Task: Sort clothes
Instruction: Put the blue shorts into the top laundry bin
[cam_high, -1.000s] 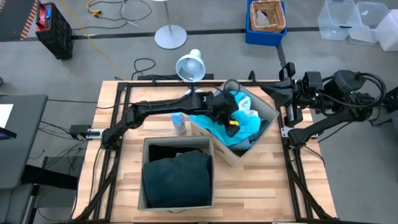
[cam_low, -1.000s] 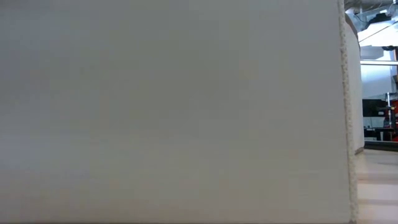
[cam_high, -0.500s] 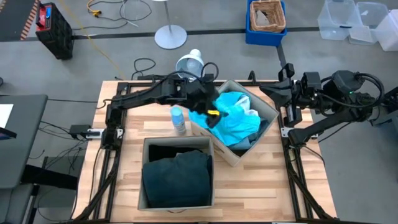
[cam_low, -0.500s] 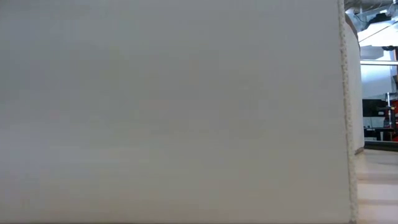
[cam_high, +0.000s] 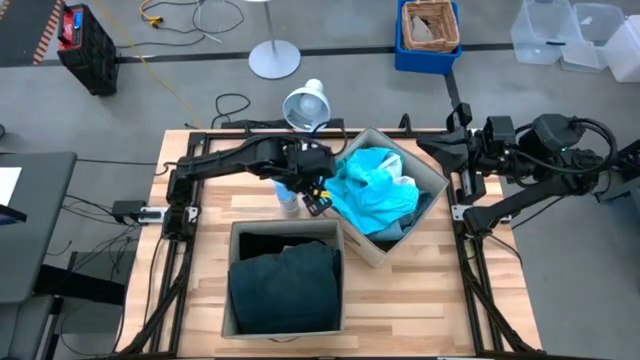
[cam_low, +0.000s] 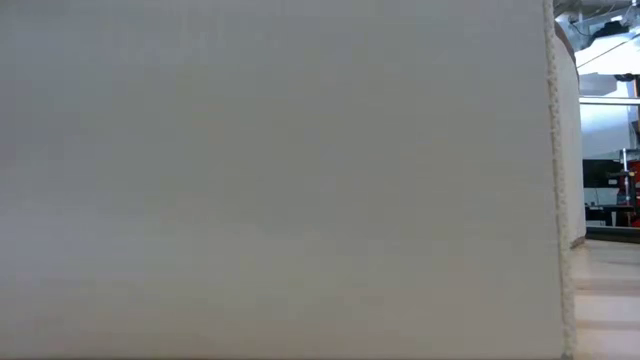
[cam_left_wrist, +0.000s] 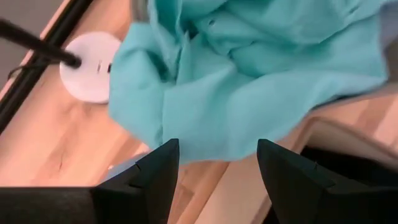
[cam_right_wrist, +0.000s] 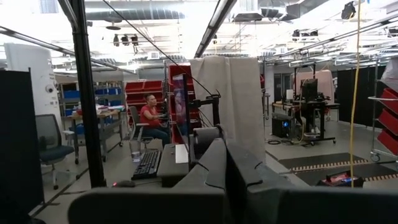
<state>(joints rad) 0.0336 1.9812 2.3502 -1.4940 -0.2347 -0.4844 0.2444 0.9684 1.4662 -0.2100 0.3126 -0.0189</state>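
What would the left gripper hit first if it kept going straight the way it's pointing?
Most likely the turquoise garment: the open left gripper points right at its draped edge, which hangs over the box wall. Depth is hard to judge.

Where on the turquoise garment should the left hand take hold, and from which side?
Grip the loose folded edge of the turquoise garment where it spills over the box rim nearest the left hand. Coming from above on that side looks best: the cloth bunches highest there, and the open fingers already straddle that edge.

Soft matt turquoise garment (cam_high: 372, 195), wooden table (cam_high: 210, 200)
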